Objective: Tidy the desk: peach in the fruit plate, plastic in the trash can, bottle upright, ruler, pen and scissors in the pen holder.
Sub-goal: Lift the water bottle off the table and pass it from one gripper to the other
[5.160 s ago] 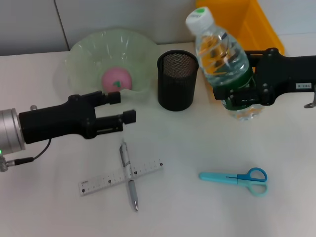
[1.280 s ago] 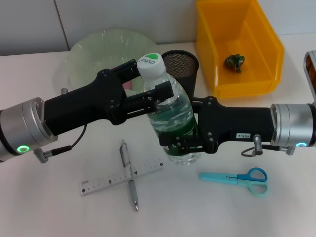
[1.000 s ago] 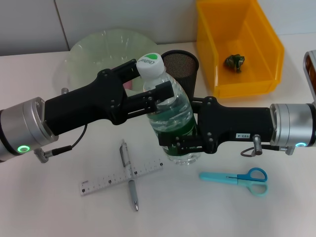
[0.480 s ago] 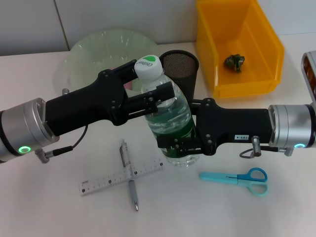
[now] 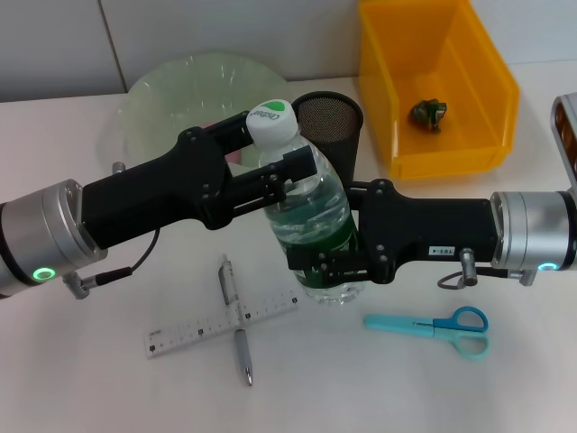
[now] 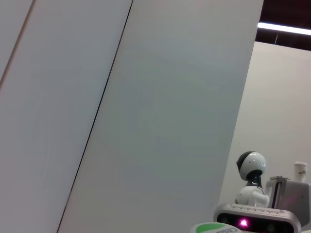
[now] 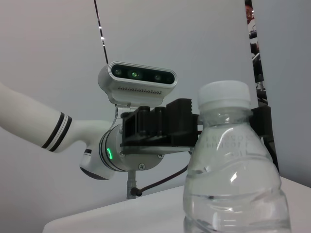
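Note:
The clear bottle (image 5: pixel 308 216) with a green label and white-green cap is held upright at mid-table, its base well above the surface. My right gripper (image 5: pixel 326 267) is shut on its lower body. My left gripper (image 5: pixel 270 149) reaches in from the left, open, one finger on each side of the neck under the cap. The right wrist view shows the bottle (image 7: pixel 233 165) close up, and the left wrist view catches only its cap (image 6: pixel 210 227). In front lie the ruler (image 5: pixel 194 332), crossed by the pen (image 5: pixel 238 327), and the blue scissors (image 5: pixel 433 326). The left arm hides the peach.
The black mesh pen holder (image 5: pixel 335 115) stands just behind the bottle. The pale green fruit plate (image 5: pixel 171 90) is at the back left. A yellow bin (image 5: pixel 491 135) at the back right holds crumpled plastic (image 5: pixel 429 113).
Five seconds ago the right gripper held the bottle high at the right, apart from the left gripper. Both arms are now at the centre, and the bottle has moved well to the left and down.

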